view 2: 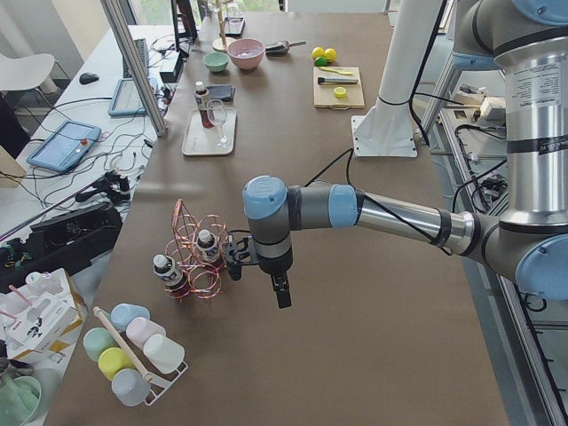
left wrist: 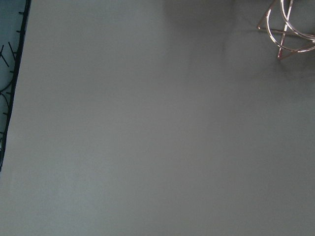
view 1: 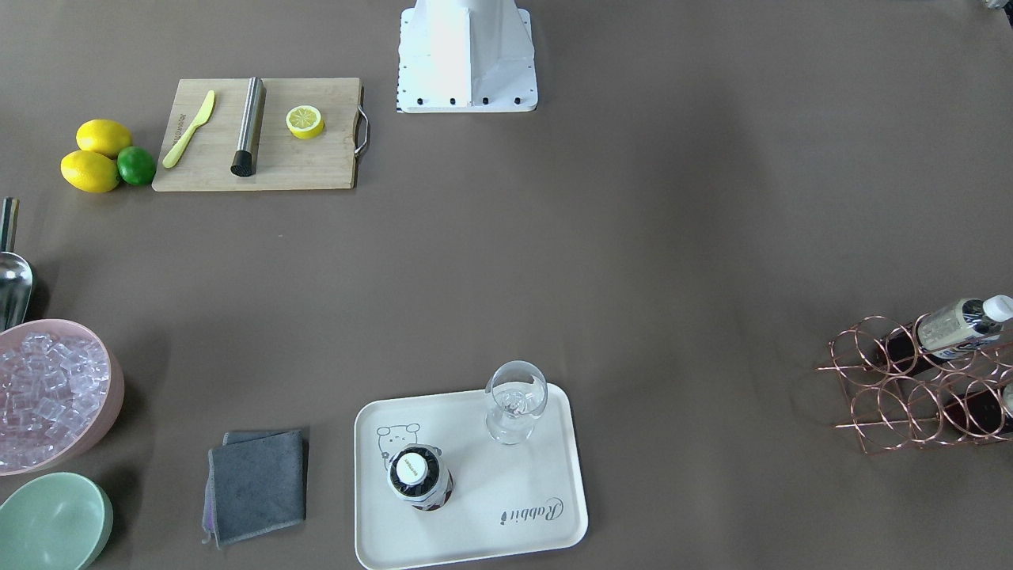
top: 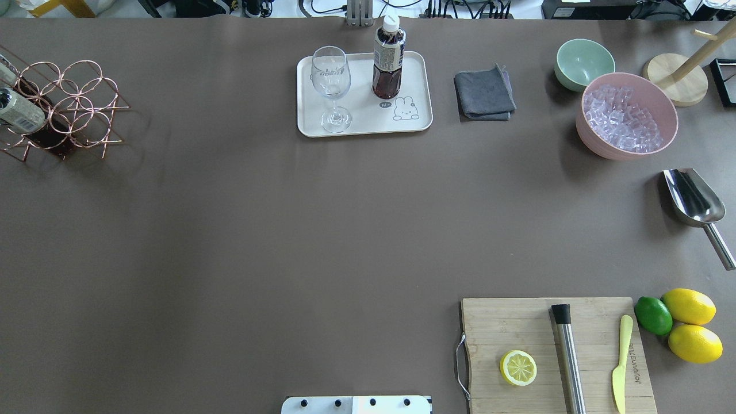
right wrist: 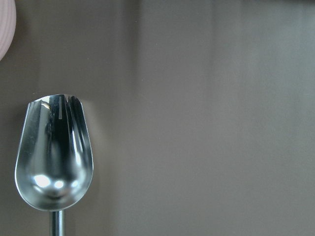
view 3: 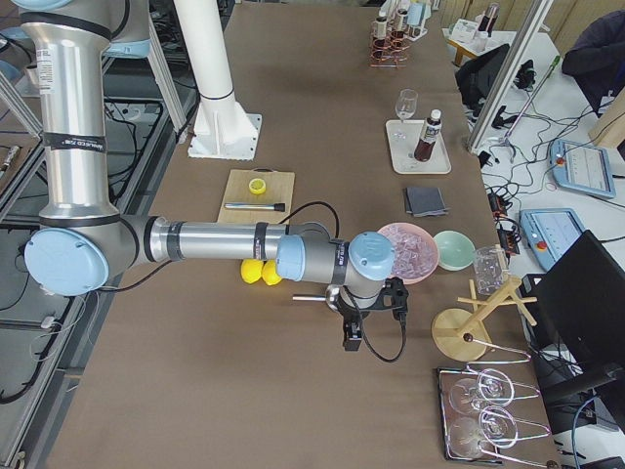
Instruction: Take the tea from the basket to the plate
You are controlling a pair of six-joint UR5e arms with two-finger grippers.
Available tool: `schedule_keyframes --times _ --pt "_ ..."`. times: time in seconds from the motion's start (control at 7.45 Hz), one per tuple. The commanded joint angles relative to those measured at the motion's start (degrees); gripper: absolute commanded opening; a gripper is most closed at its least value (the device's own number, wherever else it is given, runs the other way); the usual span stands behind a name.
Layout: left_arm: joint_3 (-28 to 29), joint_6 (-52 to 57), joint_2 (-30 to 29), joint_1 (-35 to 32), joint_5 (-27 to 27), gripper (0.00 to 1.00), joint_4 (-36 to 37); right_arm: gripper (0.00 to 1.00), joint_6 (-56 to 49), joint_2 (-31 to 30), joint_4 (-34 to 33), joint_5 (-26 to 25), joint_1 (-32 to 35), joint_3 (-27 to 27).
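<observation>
Left gripper [view 2: 280,294]: seen only from the table's left end, so I cannot tell whether its jaws are wide or narrow. It hangs above the table [top: 287,230], fingers pointing down, nothing visibly in them. It is just beside the basket [view 2: 191,259]. The left wrist view shows bare table, with one corner of the basket [left wrist: 288,30] at the upper right.

Right gripper [view 3: 351,337]: seen only from the table's right end, so its jaw state cannot be told either. It hangs over the table near the pink bowl [view 3: 408,249] of ice. The right wrist view looks straight down on a steel scoop [right wrist: 54,153].

Tea [top: 389,63]: upright on the plate [top: 362,118], cap on, well apart from both grippers. The plate sits mid-table at the edge far from the robot. From above, the tea stands in the plate's right half, next to the drawn animal. A glass [top: 332,80] stands upright in the left half, apart from the tea.

Basket [top: 75,98]: at the robot's left end of the table, well apart from the plate. Two more bottles [view 1: 957,321] stand upright in its rings.
</observation>
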Motion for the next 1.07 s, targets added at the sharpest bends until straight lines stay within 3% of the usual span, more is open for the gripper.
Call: schedule_keyframes --times 0.0,0.27,0.54,0.94 --pt "8.6 1.9 0.5 -4.0 -3.7 0.98 -10.6 1.0 0.0 0.3 0.0 0.0 0.0 -0.1" --pt "13.4 1.9 0.4 -4.8 -10.3 0.98 -14.9 1.0 0.1 0.4 0.0 0.0 0.0 -0.1" --pt "14.3 1.9 0.5 -4.8 -10.2 0.98 -21.6 1.0 0.2 0.4 0.0 0.0 0.0 -0.1" --pt "14.0 1.8 0.1 -5.4 -10.1 0.98 -21.5 1.0 0.2 0.5 0.0 0.0 0.0 -0.1"
